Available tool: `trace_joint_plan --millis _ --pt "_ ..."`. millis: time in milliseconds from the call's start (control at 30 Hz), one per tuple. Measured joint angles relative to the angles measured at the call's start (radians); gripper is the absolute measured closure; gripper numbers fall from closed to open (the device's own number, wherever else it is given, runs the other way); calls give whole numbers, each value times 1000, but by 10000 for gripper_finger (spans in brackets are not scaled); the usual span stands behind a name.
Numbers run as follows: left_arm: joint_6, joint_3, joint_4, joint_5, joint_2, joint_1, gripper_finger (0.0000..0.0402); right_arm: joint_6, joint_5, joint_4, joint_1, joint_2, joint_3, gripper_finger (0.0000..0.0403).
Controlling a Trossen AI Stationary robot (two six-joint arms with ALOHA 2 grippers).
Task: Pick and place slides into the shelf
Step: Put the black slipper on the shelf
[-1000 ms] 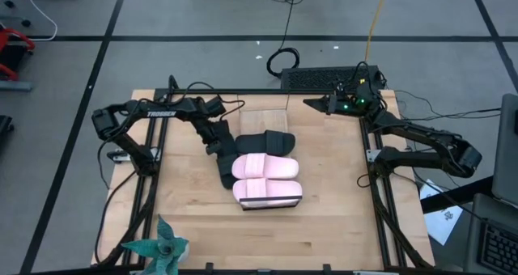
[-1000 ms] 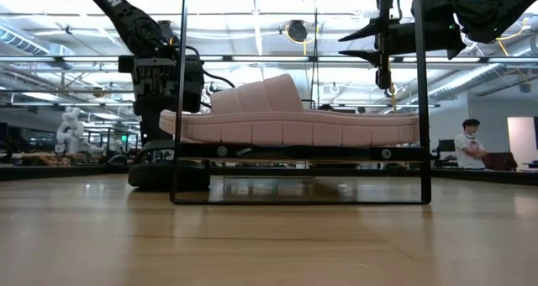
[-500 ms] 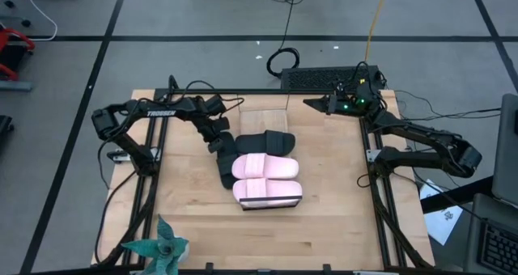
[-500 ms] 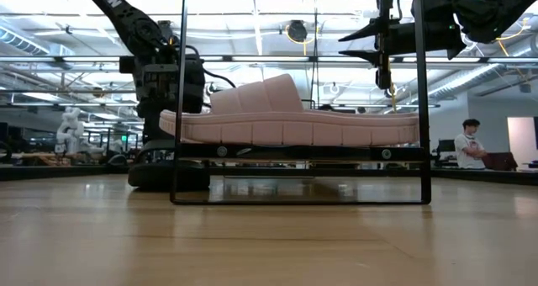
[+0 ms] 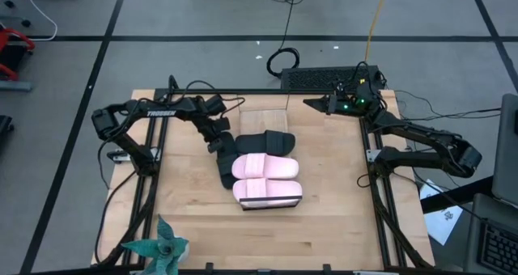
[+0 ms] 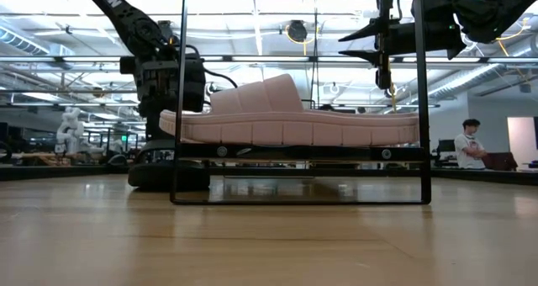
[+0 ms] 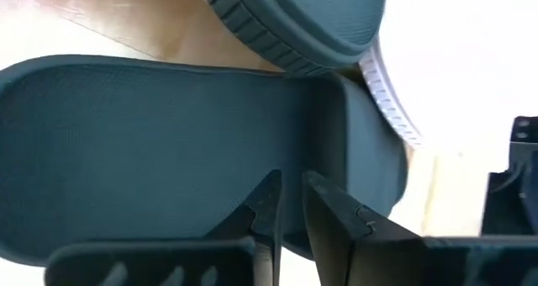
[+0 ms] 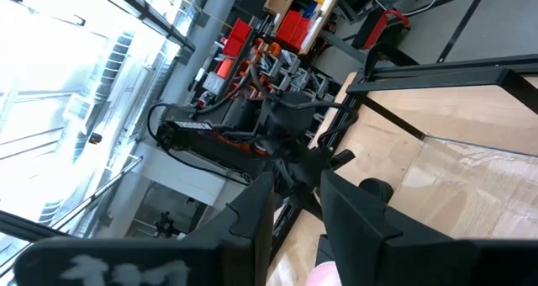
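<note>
Two pale pink slides lie side by side on the shelf, whose dark frame carries one pink slide in the low view. One black slide lies on the shelf just beyond them. The other black slide lies along the shelf's left end. My left gripper is right over this slide, its fingers shut to a narrow slit. My right gripper waits high over the far right corner, open. My left gripper points down at the broad dark surface of the black slide beside the shelf. I cannot tell whether its fingertips touch it. The slide lies on the table.
A teal paper plant stands at the near left edge. A pale board lies on the table near its far edge, with a black box just past that edge. A person shows in the room behind. Bare tabletop lies near and right of the shelf.
My left gripper has kept almost still, right over the black slide beside the shelf. The slides and the right arm have kept still.
</note>
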State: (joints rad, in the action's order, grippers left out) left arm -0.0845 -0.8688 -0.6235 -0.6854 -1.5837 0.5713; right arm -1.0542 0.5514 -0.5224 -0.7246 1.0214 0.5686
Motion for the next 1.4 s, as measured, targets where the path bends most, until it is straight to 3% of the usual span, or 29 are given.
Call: trace_joint_plan --millis 100,333,467,1100,1400 --pt "-2 0 0 -34 0 11 337 0 0 0 0 0 0 310" --pt "-27 0 -2 -40 0 13 247 0 0 0 0 0 0 310" --pt "-27 0 -2 -47 0 13 222 -7 0 0 0 0 0 310" --pt "-47 0 -18 -43 -21 -16 215 -7 0 0 22 0 0 310" --pt "-34 0 -13 -111 -102 -21 215 -8 0 -1 46 0 0 310"
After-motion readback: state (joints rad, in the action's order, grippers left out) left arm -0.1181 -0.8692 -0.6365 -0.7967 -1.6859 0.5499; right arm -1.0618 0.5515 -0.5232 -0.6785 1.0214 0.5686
